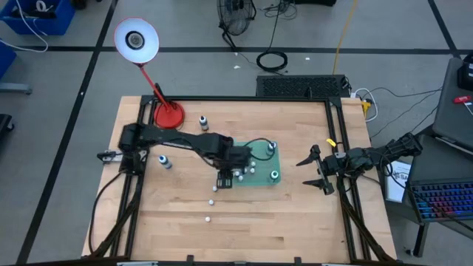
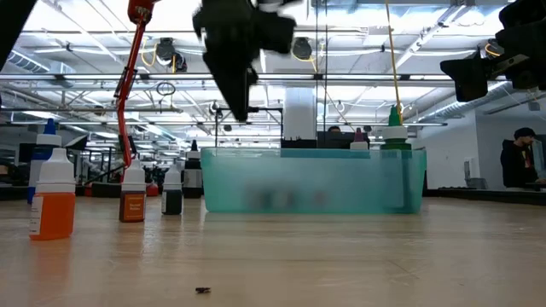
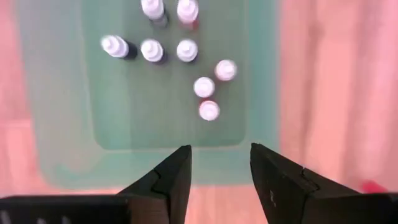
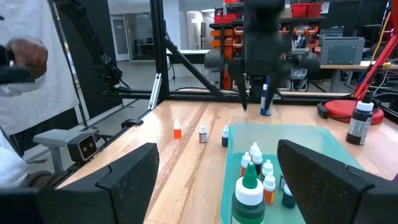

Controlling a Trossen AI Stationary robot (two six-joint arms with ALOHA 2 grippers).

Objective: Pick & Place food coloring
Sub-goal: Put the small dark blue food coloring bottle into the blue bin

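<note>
On the far left of my overhead feed a dark bottle point(image 1: 164, 161) stands alone on the counter point(image 1: 295, 214), with the red lamp base point(image 1: 169, 115) and another dark bottle point(image 1: 203, 120) behind it. Next comes my left claw point(image 1: 224, 179), hanging released and empty over the near left edge of the green tray point(image 1: 262, 177). In its wrist feed the fingers point(image 3: 176, 174) are spread just short of the tray rim, and the cluster of white-capped food coloring bottles point(image 3: 186, 50) stands inside the tray, ahead of the claw and apart from it. Three small bottles point(image 1: 211, 201) stand loose on the counter in front of the claw. A teal-topped bottle point(image 1: 274, 175) stands near the tray's right edge. Further right, my right claw point(image 1: 316, 170) waits near the counter's right rail, spread wide and holding nothing.
</note>
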